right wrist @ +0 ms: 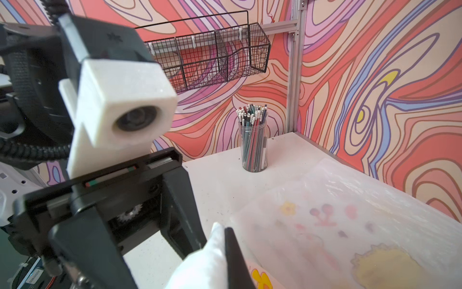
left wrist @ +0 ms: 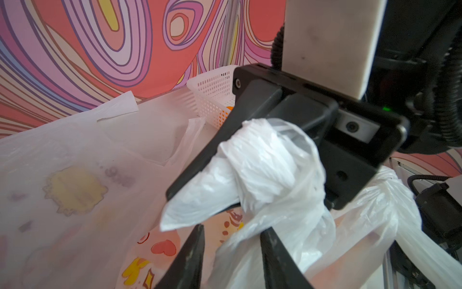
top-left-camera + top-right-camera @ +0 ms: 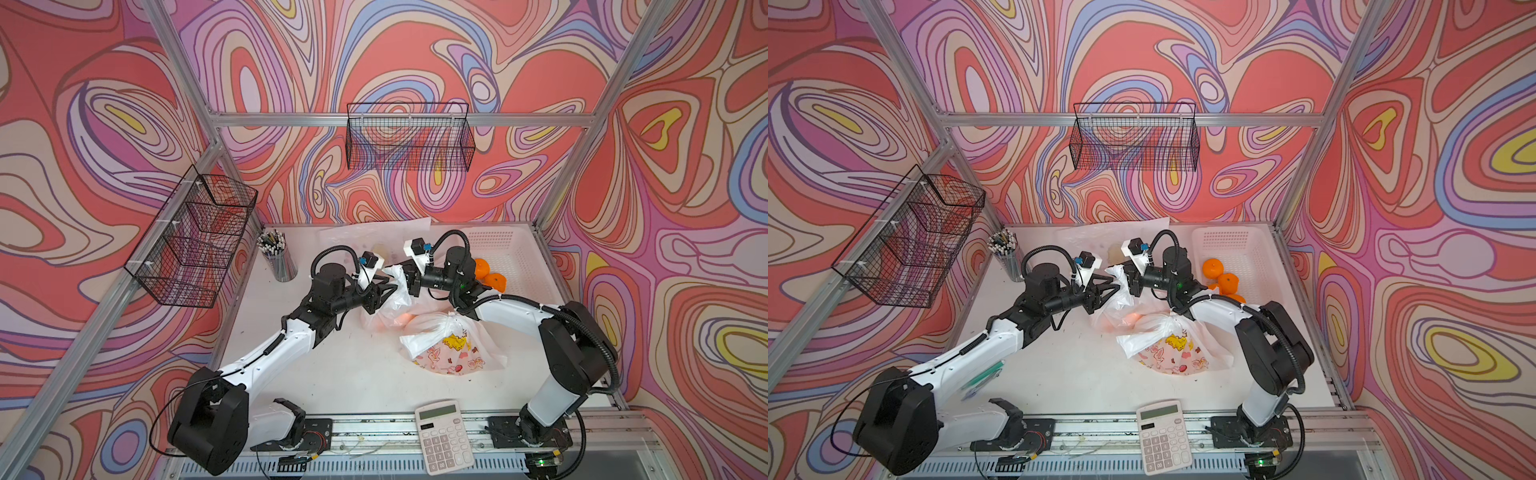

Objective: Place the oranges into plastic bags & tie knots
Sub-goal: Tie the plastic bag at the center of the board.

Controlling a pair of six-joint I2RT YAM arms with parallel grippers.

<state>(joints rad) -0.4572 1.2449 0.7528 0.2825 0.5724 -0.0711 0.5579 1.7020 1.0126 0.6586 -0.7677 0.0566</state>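
Along the left wall I see a wire rack [image 3: 191, 237], with a cup of pencils [image 3: 277, 257] at the table's back corner. Mid-table, my left gripper [image 3: 387, 286] has its jaws partly apart. They straddle the twisted neck of a plastic bag [image 3: 386, 311], which shows orange faintly through its skin; whether they touch it I cannot tell. Facing it, my right gripper [image 3: 406, 277] is clamped on a handle end at the bunched knot [image 2: 262, 160]. Flat bags [image 3: 374, 235] lie behind. Just in front rests a printed bag [image 3: 453, 353], closed by a tied knot [image 3: 446, 319]. Rightward, oranges [image 3: 482, 268] sit in the white basket [image 3: 515, 253]. A calculator [image 3: 444, 436] lies on the front edge.
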